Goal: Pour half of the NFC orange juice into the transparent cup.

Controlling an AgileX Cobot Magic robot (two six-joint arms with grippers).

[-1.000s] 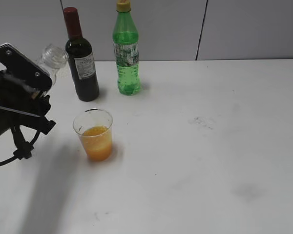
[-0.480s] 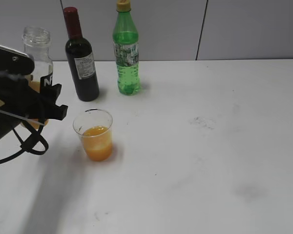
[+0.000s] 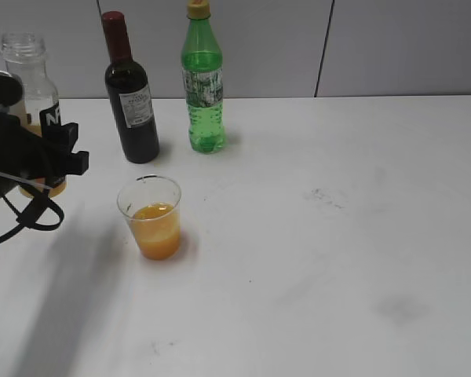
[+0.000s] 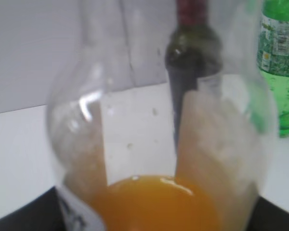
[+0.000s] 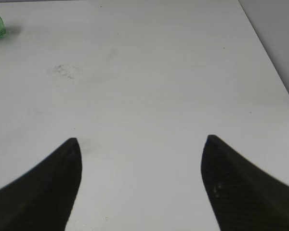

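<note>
The NFC orange juice bottle (image 3: 33,78) stands upright at the far left, clear and capless, with a black label and some orange juice low inside. My left gripper (image 3: 39,153) is shut on its lower body. In the left wrist view the bottle (image 4: 154,159) fills the frame with the juice at the bottom. The transparent cup (image 3: 151,216) stands on the table to the right of the bottle, partly filled with orange juice. My right gripper (image 5: 140,180) is open and empty over bare table, out of the exterior view.
A dark wine bottle with a red cap (image 3: 130,94) and a green soda bottle with a yellow cap (image 3: 202,82) stand at the back near the wall. Both show through and beside the held bottle in the left wrist view (image 4: 190,72). The white table (image 3: 337,236) stretches right.
The juice bottle went from tilted toward the cup to upright, and my left gripper carried it left and back, away from the cup. The cup and other bottles stayed put.
</note>
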